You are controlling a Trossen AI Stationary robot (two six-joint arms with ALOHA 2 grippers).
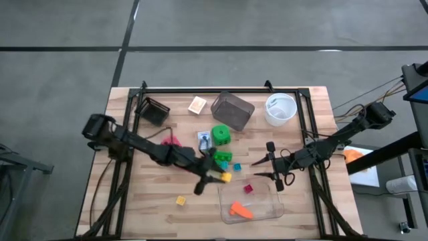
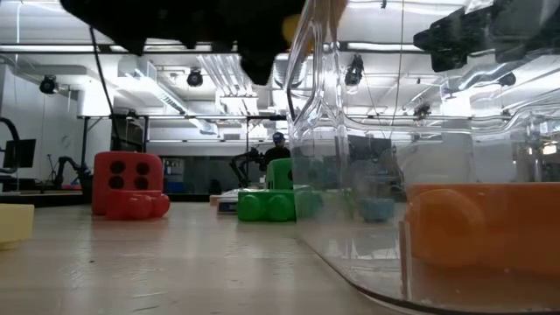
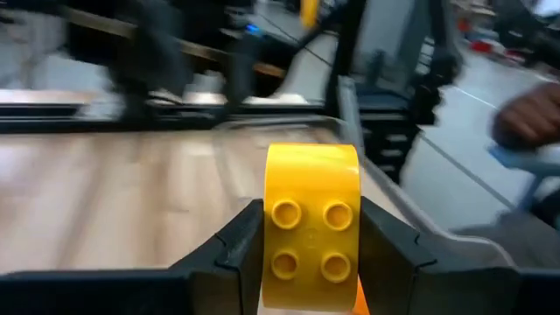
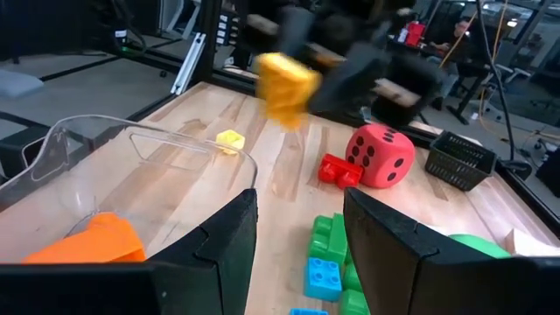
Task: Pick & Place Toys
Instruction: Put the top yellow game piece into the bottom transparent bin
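My left gripper (image 1: 219,175) is shut on a yellow brick (image 3: 312,226) above the table, just beyond the left far corner of the clear tray (image 1: 269,214). My right gripper (image 1: 271,167) is open and empty at the tray's far right side; its fingers frame a green brick (image 4: 328,234) and a teal brick (image 4: 321,278). An orange brick (image 1: 241,211) and a pink brick (image 1: 248,189) lie in the tray. A green die (image 1: 221,136), a card pack (image 1: 203,139), a pink-red die (image 4: 381,157) with a red brick (image 4: 337,171) and a small yellow brick (image 1: 180,200) rest on the table. My left gripper pinches the yellow brick by two opposite side walls (image 3: 273,229) between its two fingers (image 3: 232,254), the studded face turned toward the wrist camera. The fingers come from the table's left. The brick (image 4: 284,87) is lifted clear of the table, tilted.
At the far side stand a black basket (image 1: 155,111), a tan block (image 1: 197,105), a dark see-through box (image 1: 232,110) and a white bowl (image 1: 281,108). A black frame rims the table. A person's hand (image 3: 529,118) shows beyond the table.
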